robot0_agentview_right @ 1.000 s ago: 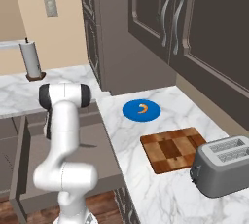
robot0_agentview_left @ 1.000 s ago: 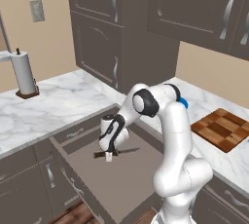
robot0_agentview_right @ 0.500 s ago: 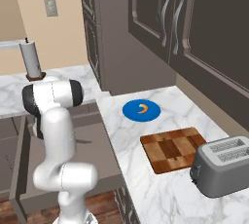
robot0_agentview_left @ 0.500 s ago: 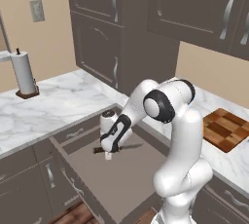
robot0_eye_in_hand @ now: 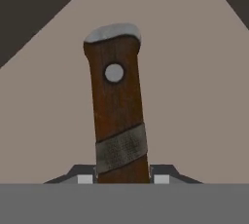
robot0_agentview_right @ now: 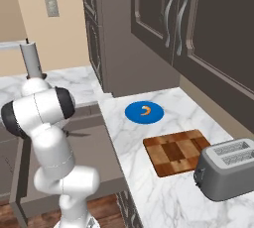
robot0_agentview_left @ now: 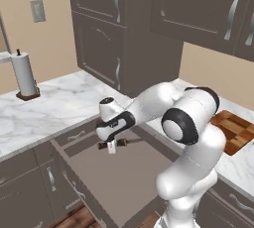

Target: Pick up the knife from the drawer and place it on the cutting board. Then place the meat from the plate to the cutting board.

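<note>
End effector: my end effector (robot0_agentview_left: 111, 147) is down inside the open drawer (robot0_agentview_left: 124, 182), and its two tips sit one on each side of the knife handle in the hand view; they look closed against the handle, though the contact itself is cut off at the bottom edge
Knife: the knife (robot0_eye_in_hand: 118, 116) runs straight out from between my fingertips (robot0_eye_in_hand: 85, 178) in the hand view, its brown handle with a grey band and a round rivet pointing away from me; in the left base view the dark handle (robot0_agentview_left: 119, 143) shows just beside my end effector, low over the drawer floor, and I cannot tell whether it touches the floor
Drawer: pulled out from under the marble bench (robot0_agentview_left: 54, 108), its flat grey-brown floor bare around the knife
Cutting board: the checkered cutting board (robot0_agentview_right: 177, 151) lies on the bench well apart from my end effector, between the plate and a grey toaster (robot0_agentview_right: 228, 167)
Plate: the blue plate (robot0_agentview_right: 144, 112) sits on the bench near the far end of the board
Meat: the orange meat (robot0_agentview_right: 145, 110) rests on the plate, near its middle
Other: a paper towel roll (robot0_agentview_left: 23, 75) stands upright on the bench at the far left
</note>
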Motion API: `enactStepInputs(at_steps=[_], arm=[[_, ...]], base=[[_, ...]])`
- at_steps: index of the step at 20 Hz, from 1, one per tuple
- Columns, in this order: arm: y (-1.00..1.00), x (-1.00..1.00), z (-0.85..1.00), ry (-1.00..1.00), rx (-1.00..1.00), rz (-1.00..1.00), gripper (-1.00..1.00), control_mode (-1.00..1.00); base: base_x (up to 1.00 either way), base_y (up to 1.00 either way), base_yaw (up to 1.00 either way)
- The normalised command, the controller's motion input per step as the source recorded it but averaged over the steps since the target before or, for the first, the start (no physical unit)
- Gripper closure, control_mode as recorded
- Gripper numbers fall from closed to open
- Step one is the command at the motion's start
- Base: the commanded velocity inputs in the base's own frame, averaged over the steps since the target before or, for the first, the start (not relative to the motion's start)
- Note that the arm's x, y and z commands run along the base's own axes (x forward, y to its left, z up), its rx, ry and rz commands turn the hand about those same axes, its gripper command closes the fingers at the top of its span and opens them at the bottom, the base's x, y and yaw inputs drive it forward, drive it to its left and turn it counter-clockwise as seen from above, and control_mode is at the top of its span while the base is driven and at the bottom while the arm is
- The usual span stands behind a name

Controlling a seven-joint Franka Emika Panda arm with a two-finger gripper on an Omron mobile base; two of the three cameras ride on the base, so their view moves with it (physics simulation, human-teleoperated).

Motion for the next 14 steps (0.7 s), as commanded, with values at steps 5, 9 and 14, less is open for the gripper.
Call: enactStepInputs(at_steps=[5,9,14], arm=[[-0.26,0.0,0.81,0.19,-0.14,-0.3,1.0,-1.0],[-0.33,0.0,0.9,0.26,-0.09,-0.39,1.0,-1.0],[-0.39,0.0,0.29,0.15,-0.04,-0.5,1.0,-1.0]], base=[[0.0,0.0,0.0],[0.0,0.0,0.0],[0.0,0.0,0.0]])
